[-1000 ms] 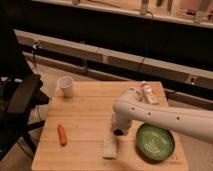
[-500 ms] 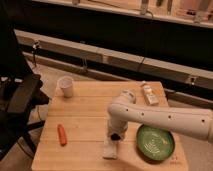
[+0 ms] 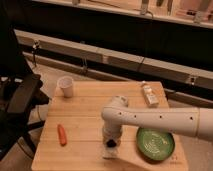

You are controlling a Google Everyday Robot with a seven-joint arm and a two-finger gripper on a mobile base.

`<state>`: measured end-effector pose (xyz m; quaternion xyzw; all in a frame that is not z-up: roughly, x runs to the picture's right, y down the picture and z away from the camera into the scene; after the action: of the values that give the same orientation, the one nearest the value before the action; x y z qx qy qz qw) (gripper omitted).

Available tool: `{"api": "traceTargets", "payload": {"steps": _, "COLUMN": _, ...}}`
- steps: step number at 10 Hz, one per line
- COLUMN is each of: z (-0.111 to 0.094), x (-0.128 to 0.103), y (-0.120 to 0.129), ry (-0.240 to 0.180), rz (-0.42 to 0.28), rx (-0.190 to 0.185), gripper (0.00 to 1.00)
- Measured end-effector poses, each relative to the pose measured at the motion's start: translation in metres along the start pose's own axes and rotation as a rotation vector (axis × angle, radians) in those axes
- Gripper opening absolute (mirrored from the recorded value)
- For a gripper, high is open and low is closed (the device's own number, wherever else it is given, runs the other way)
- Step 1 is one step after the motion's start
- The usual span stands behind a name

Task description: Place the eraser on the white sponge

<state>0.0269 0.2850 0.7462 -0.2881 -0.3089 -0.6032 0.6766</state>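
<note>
The eraser (image 3: 110,143), a small black lump, sits at the tip of the gripper (image 3: 110,142) directly over the white sponge (image 3: 110,150), which lies near the front edge of the wooden table (image 3: 85,115). Whether the eraser already touches the sponge cannot be told, since the wrist hides most of the pad. The gripper points straight down from the end of the white arm (image 3: 155,119), which reaches in from the right side across the table. To the right of the sponge, just beside it, rests a green plate (image 3: 155,144). To the left, well apart from the sponge, an orange carrot (image 3: 62,134) lies on the wood. A white cup (image 3: 65,86) stands upright near the table's far left corner. A whitish packet (image 3: 149,95) with brown markings lies near the far right edge. A black chair (image 3: 20,97) stands off the table's left side.
</note>
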Motion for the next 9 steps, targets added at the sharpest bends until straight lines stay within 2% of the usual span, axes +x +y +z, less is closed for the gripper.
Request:
{"api": "traceTargets", "payload": {"steps": 4, "z": 0.0054, "x": -0.0036, "y": -0.0004, "ry": -0.019, "rz": 0.001, "rx": -0.009, "gripper": 0.72}}
{"api": "traceTargets", "payload": {"steps": 6, "z": 0.0048, "x": -0.0041, "y": 0.0004, "ry": -0.017, "rz": 0.005, "rx": -0.01, "gripper": 0.8}}
{"api": "traceTargets", "payload": {"steps": 9, "z": -0.0041, "x": 0.0007, "y": 0.0, "ry": -0.008, "rz": 0.0, "rx": -0.002, "gripper": 0.8}}
